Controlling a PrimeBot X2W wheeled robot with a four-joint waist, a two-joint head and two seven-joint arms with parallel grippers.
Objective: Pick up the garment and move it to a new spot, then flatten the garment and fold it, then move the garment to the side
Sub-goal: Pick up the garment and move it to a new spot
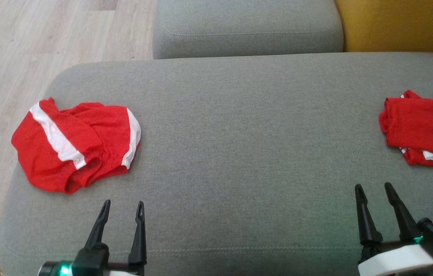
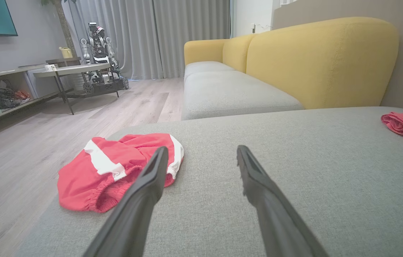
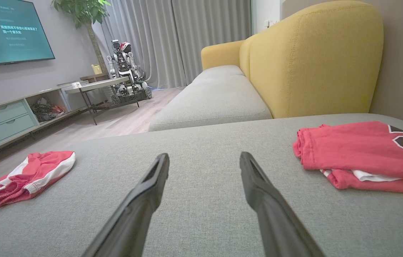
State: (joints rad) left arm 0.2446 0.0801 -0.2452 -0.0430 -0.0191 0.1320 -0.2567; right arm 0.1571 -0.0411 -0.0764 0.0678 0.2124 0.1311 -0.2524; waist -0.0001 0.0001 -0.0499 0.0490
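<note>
Garment (image 1: 74,143) crumpled just beyond left pincer (image 1: 123,202); right pincer (image 1: 373,186) alongside, both low, level, spread apart, empty.

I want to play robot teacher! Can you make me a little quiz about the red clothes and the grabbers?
1. True or false: the left gripper holds the shorts.
2. Where on the cushion is the folded pile? A) robot's left B) robot's right C) middle
3. Fill in: the right gripper is ____.
Key: 1 false; 2 B; 3 open.
</note>
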